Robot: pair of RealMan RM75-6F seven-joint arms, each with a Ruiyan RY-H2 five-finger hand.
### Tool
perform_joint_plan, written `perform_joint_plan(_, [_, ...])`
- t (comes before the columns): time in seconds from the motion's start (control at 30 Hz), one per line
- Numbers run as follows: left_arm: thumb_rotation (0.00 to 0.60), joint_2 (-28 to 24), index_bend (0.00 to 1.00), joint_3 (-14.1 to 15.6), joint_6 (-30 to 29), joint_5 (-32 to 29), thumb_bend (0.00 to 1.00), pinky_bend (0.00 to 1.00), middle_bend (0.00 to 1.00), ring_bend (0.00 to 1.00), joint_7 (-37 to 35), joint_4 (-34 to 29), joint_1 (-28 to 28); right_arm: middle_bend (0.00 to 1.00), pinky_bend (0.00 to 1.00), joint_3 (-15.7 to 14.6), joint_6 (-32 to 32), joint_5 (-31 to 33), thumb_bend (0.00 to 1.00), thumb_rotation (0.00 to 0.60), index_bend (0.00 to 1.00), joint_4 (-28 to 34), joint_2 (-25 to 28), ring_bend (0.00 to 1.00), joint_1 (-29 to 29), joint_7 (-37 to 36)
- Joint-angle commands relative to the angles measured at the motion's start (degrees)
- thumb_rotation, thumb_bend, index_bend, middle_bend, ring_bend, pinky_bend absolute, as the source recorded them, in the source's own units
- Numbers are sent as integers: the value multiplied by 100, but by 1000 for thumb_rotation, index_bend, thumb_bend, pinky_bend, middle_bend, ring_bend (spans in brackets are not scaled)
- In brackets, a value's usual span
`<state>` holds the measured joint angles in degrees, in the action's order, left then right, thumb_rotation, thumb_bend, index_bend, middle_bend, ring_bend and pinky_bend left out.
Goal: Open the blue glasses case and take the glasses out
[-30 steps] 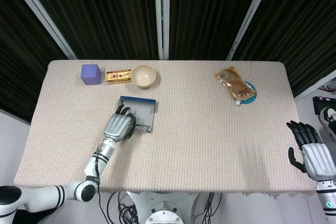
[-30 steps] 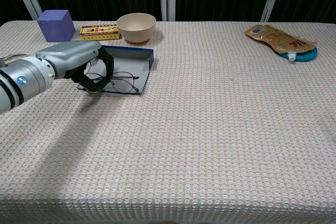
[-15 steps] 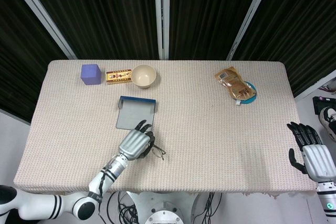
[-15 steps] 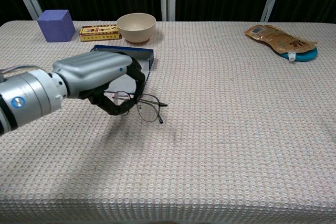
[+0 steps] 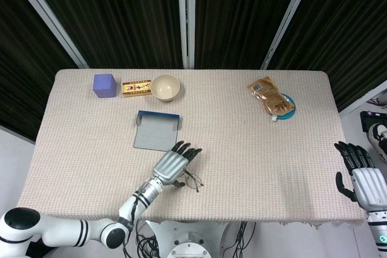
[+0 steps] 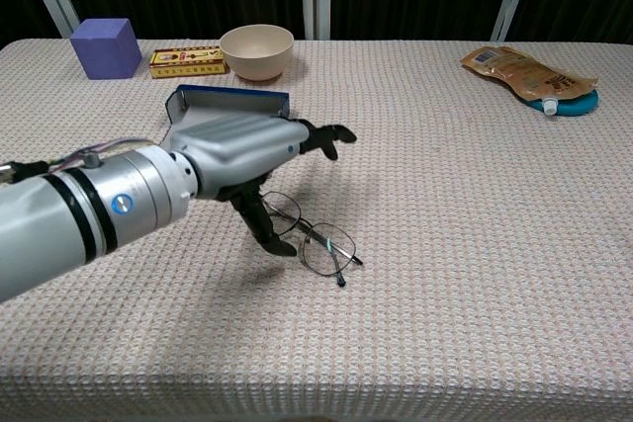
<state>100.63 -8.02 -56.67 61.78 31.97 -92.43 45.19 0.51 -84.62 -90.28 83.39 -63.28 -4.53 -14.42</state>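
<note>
Stretched over the table [image 5: 254,143]: left hand [image 5: 172,164], fingers spread, nothing gripped. Off the table's right edge: right hand [image 5: 361,175], fingers apart, empty. Lying open: blue glasses case [image 5: 155,133]. Resting on cloth under left hand: glasses [image 6: 315,239].

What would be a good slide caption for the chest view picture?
The left robot hand spreads its fingers above the glasses lying on the table, with the open blue glasses case behind.
</note>
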Motion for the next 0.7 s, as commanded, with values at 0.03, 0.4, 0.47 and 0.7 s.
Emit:
perform_joint_plan(0.03, [600, -442, 40, -163, -520, 357, 82, 0, 115, 0, -438, -172, -283, 79, 0, 5, -1, -7, 586, 600, 0, 2, 7, 0, -6, -4])
perform_joint_plan(0.4, [600, -1806, 150, -219, -1826, 708, 89, 0, 178, 0, -2250, 807, -1584, 79, 0, 22, 30, -27, 588, 600, 0, 60, 85, 0, -46, 44])
perform_joint_plan(0.47, [600, -2050, 159, -27, -1849, 755, 91, 0, 178, 0, -2353, 1094, -1813, 78, 0, 30, 19, -16, 588, 600, 0, 76, 96, 0, -41, 53])
perform_joint_plan(0.7, [600, -2637, 163, 465, -2476, 1152, 92, 0, 178, 0, -2914, 1154, -2668, 78, 0, 51, -87, 83, 588, 600, 0, 156, 139, 0, 59, 115])
